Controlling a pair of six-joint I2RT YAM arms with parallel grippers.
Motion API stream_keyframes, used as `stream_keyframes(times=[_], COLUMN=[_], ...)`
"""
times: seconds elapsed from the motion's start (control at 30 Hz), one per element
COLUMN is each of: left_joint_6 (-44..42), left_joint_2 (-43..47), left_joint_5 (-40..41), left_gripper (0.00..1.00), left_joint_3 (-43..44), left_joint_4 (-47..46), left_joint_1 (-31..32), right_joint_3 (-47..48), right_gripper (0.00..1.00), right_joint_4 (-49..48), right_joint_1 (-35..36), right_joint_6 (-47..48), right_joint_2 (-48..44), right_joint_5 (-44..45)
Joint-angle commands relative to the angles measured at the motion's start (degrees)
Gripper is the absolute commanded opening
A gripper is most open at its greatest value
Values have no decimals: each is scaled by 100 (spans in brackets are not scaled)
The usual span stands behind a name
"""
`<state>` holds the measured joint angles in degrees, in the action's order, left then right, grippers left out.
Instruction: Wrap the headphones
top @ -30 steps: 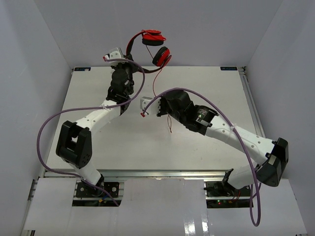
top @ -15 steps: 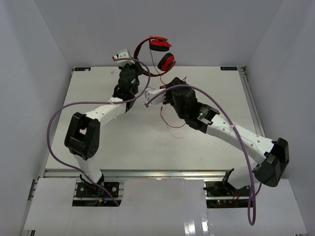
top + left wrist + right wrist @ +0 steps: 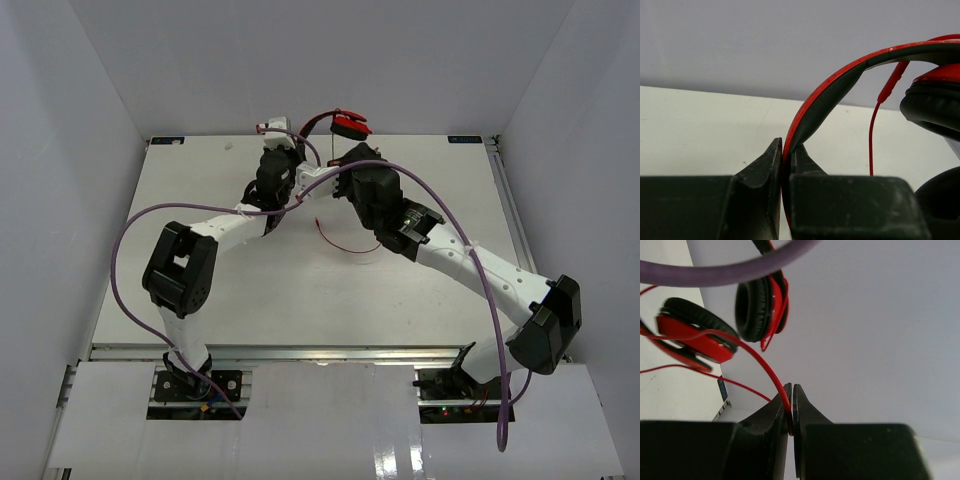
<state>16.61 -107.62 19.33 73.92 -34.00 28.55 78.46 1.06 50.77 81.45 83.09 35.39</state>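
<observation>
The red headphones (image 3: 350, 125) hang in the air at the back of the table, partly hidden behind my right arm. My left gripper (image 3: 296, 150) is shut on their black and red headband (image 3: 825, 95). One black ear pad (image 3: 935, 107) shows at the right of the left wrist view. My right gripper (image 3: 345, 160) is just right of the left one, shut on the thin red cord (image 3: 762, 365). Both cups (image 3: 695, 337) show at the upper left of the right wrist view. A loop of cord (image 3: 345, 240) trails over the table below.
Thick purple arm cables (image 3: 455, 235) arc over both arms. The white table (image 3: 215, 314) is boxed in by grey walls (image 3: 90, 120) at left, right and back. A metal rail (image 3: 320, 352) runs along the near edge.
</observation>
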Motion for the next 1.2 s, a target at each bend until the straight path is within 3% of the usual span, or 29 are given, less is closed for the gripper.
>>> stream_keyframes(times=[0.0, 0.3, 0.77, 1.17], left_joint_6=[-13, -37, 370, 428], left_joint_2=[673, 1070, 1601, 1715], left_joint_5=[-658, -1149, -2044, -2417], left_gripper=[0, 0, 0, 0], left_joint_3=[-348, -727, -1431, -1682], left_joint_4=[-487, -562, -767, -818], left_joint_1=[25, 28, 28, 28], right_joint_3=[147, 321, 1250, 1600], right_gripper=[12, 15, 15, 14], right_joint_4=[-335, -250, 717, 726], right_joint_1=[-133, -582, -1506, -1726], right_joint_6=[96, -309, -2187, -2626], right_joint_2=[-124, -188, 25, 460], right_joint_5=[-99, -510, -2615, -3267])
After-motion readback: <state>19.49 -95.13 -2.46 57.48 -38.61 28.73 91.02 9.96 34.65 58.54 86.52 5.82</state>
